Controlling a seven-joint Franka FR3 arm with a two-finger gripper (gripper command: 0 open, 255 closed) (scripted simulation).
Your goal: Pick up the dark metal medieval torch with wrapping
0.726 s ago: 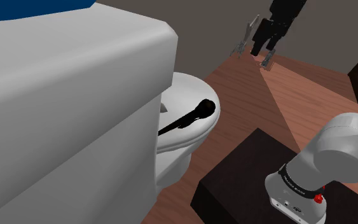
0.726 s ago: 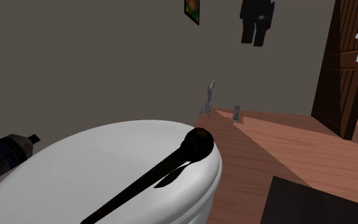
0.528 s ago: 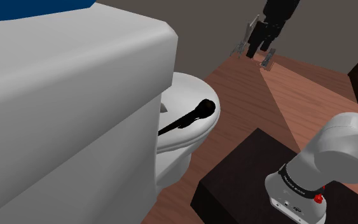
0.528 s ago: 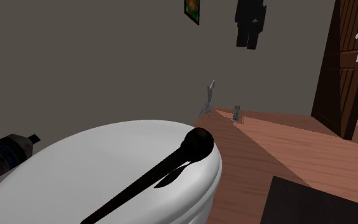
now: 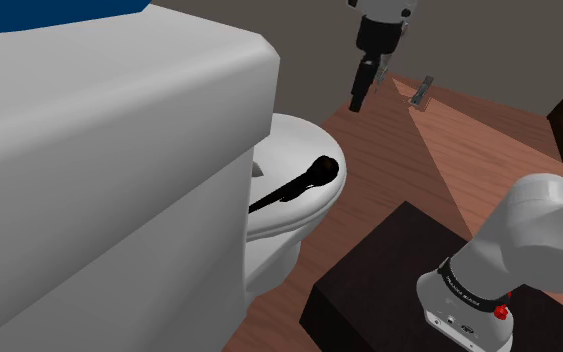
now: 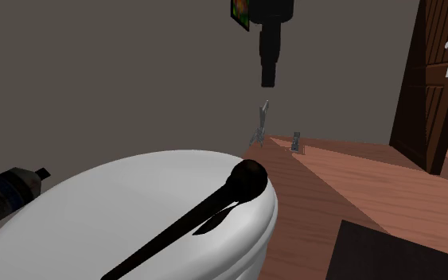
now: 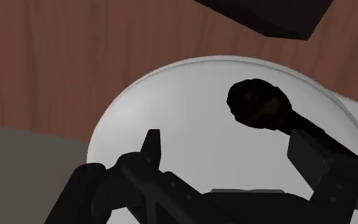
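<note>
Home bathroom: white toilet (image 5: 291, 148), wood floor (image 5: 454, 150).

1. The torch (image 5: 314, 177): its handle end is hidden behind the toilet tank (image 5: 119, 130) in the shoulder view, and cut off by the second exterior view's bottom edge.
2. The gripper (image 6: 268, 83): its upper part is cut off by the second exterior view's top edge.
3. The small grey things (image 6: 258, 127) at the wall's foot are too small to name.

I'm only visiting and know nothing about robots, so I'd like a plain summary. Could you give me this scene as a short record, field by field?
place: room with a toilet and a wooden floor
target: black torch, lying flat on the closed white toilet lid
torch head: round end near the lid's front edge
robot hand: gripper in the air above the lid's front, pointing down, fingers apart, holding nothing
contact: none; gripper and torch are apart
arm base: on a dark box beside the toilet
</note>
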